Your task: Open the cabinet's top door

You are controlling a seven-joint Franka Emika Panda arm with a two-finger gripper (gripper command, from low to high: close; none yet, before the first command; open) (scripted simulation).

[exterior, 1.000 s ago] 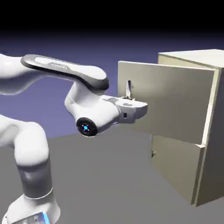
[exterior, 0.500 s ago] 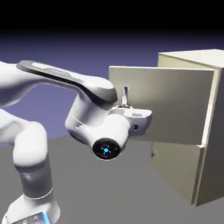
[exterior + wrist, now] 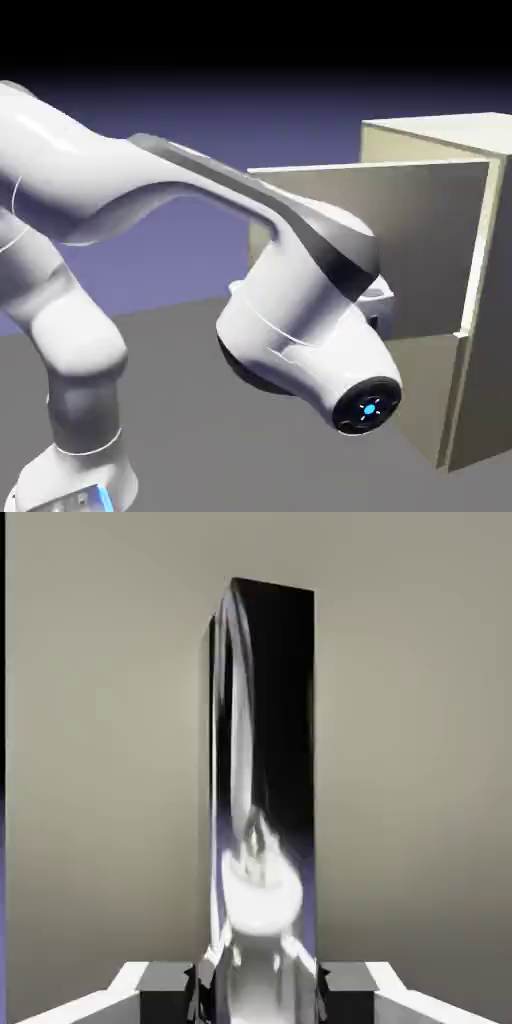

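Between grey fingers [image 3: 165,980], glossy boxy handle [image 3: 262,762], flat beige top door [image 3: 420,240]

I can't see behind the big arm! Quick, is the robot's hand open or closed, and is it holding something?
Hand: closed on the top door's shiny handle, which sits between its two fingers.

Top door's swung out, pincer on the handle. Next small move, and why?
Probably keep pulling along the same arc. In the hand view the pincer grips the handle squarely, and the top door stands well clear of the cabinet, so the hold seems secure.
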